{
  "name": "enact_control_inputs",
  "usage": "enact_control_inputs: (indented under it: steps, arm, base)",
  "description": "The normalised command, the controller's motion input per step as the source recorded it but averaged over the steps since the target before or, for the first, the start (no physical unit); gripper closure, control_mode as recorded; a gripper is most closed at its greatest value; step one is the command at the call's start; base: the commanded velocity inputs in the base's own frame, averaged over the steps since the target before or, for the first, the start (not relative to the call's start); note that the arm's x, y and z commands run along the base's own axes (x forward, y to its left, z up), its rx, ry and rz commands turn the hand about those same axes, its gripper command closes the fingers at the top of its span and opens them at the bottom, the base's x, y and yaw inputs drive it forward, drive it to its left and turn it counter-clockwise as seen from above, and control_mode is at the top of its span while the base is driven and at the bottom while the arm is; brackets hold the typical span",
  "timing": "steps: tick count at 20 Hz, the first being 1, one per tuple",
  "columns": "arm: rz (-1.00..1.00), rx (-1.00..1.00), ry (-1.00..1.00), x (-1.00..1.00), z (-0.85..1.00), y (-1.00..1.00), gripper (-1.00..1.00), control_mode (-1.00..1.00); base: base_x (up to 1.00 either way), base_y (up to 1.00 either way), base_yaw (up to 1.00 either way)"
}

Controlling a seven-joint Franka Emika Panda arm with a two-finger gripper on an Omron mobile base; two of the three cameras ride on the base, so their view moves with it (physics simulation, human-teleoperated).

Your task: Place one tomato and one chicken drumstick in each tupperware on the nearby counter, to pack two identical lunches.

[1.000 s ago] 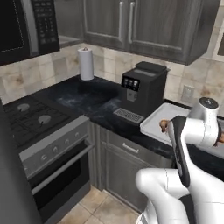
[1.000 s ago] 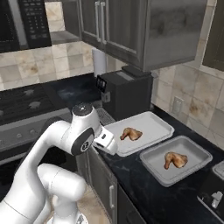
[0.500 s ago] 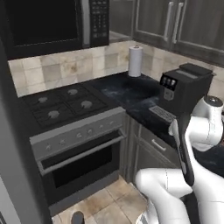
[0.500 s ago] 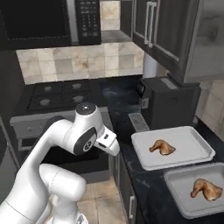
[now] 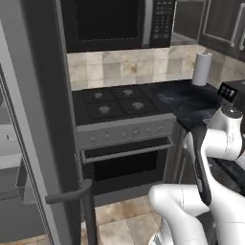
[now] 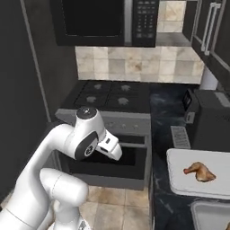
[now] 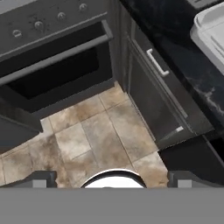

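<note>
While my hand hung over the tiled floor beside the oven, its fingers stood spread wide apart and held nothing. One chicken drumstick lay in a tupperware on the counter, right of the stove top. A second tupperware sat just beside the first. No tomato showed.

Tan tile floor, dark cabinets
</note>
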Motion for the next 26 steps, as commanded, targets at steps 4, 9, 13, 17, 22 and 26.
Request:
enact_control_inputs:
  steps: [4,9,13,17,22,26]
  arm:
    - [0.0,0.0,0.0,0.0,0.0,0.0,-1.0,1.0]
    - [0.0,0.0,0.0,0.0,0.0,0.0,-1.0,1.0]
    - [0.0,0.0,0.0,0.0,0.0,0.0,-1.0,1.0]
    - [0.0,0.0,0.0,0.0,0.0,0.0,-1.0,1.0]
    - [0.0,0.0,0.0,0.0,0.0,0.0,-1.0,1.0]
    - [0.0,0.0,0.0,0.0,0.0,0.0,-1.0,1.0]
  base:
    - [-0.95,0.03,0.36]
    - [-1.0,0.0,0.23]
    - [-0.83,0.3,0.15]
    - [0.0,0.9,0.07]
    - [0.12,1.0,0.01]
    - [-0.13,1.0,0.04]
